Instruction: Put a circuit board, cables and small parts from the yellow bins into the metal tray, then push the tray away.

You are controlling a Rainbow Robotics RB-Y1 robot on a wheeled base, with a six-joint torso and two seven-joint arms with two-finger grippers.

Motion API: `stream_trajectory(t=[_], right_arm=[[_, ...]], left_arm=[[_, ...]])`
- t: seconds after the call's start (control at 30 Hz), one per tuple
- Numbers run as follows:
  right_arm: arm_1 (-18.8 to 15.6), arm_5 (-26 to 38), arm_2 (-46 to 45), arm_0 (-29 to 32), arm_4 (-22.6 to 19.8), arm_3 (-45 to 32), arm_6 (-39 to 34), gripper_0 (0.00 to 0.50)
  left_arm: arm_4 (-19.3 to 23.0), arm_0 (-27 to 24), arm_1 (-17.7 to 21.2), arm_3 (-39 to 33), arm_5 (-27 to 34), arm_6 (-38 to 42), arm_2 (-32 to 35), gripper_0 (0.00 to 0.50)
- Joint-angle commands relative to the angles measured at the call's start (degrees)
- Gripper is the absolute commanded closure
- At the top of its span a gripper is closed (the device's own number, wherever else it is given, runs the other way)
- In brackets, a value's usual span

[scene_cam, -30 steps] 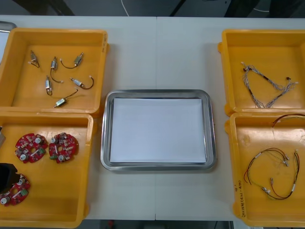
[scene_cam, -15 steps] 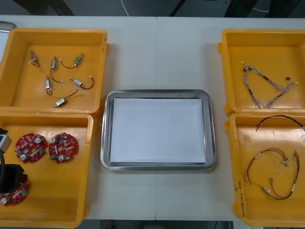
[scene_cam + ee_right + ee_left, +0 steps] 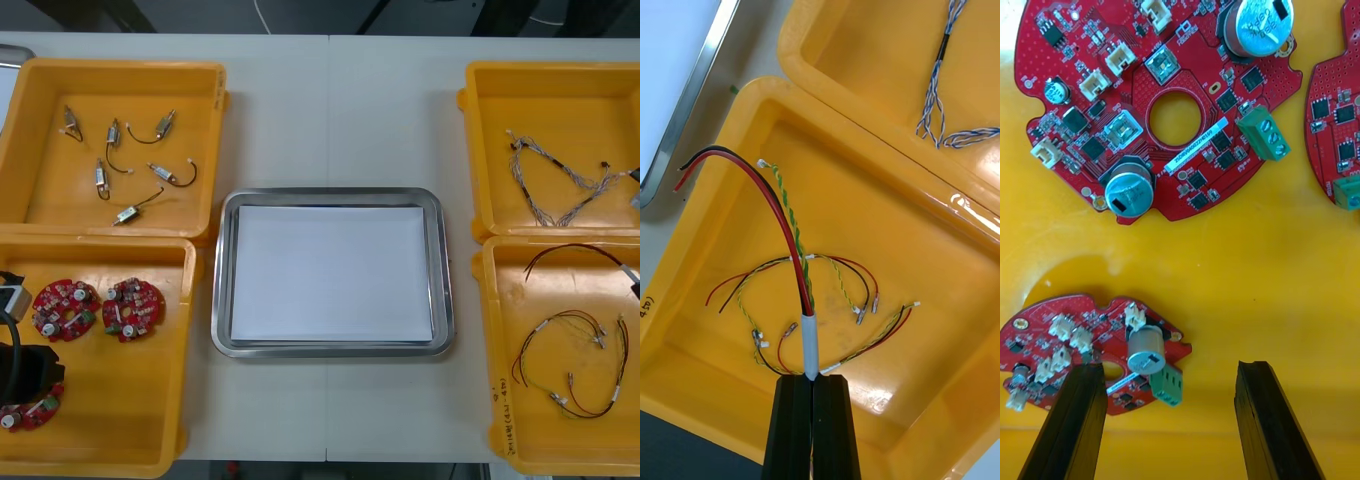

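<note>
Two grippers are at work, one over each near bin.

Left: the left gripper [image 3: 1169,369] hangs at the near left corner of the near left bin [image 3: 120,400]. Its fingers [image 3: 1071,420] are spread wide and hold nothing. The circuit board [image 3: 1067,349] it is set for lies in that corner, partly under one finger rather than centred between the two. Likely fault: a straight descent lands that finger on the board's components, or a closing stroke catches only the rim and skids the board against the bin's wall. Two further boards [image 3: 65,308] [image 3: 132,308] lie toward the bin's far edge, apart from the fingers. Small metal parts [image 3: 112,133] are scattered in the far left bin [image 3: 120,67].

Centre: the metal tray [image 3: 443,270], white inside with nothing loaded, sits at the middle of the table [image 3: 330,110], open to approach from either side.

Right: the right gripper [image 3: 812,379] is clamped on the white-sleeved end of the held cable [image 3: 810,341], over the near right bin [image 3: 887,225]. The long free ends arch toward the bin's tray-side edge. Likely fault: those ends drag on the rim or hook the loose cables [image 3: 565,314] on the bin's floor, or the sleeve slips from so short a grip. A blue and white cable [image 3: 938,71] lies in the far right bin [image 3: 550,75], off the path.
</note>
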Motion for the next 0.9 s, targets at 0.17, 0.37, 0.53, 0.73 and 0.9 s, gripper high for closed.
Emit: stream_trajectory(t=[0.17, 0.37, 0.53, 0.73, 0.9], right_arm=[[-2.3, 0.22, 0.43, -1.26, -0.32, -1.94, 1.22, 0.5], [-2.3, 0.22, 0.43, -1.17, -0.14, -2.03, 1.31, 0.5], [-2.3, 0.22, 0.43, -1.26, 0.12, -2.03, 1.31, 0.5], [-2.21, 0.22, 0.43, -1.26, 0.3, -2.03, 1.22, 0.5], [-2.3, 0.22, 0.43, -1.26, 0.3, -1.94, 1.05, 0.5]], left_arm=[[-1.63, -1.84, 1.86, 1.44, -1.89, -5.12, -2.46, 0.0], [-3.39, -1.84, 1.86, 1.79, -3.03, -4.76, -4.22, 0.0], [-3.74, -1.84, 1.86, 3.28, -4.7, -4.85, -5.36, 0.0], [-4.09, -1.76, 1.86, 4.51, -6.63, -5.03, -5.98, 0.0], [-4.09, -1.76, 1.86, 4.51, -6.81, -5.03, -5.98, 0.0]])
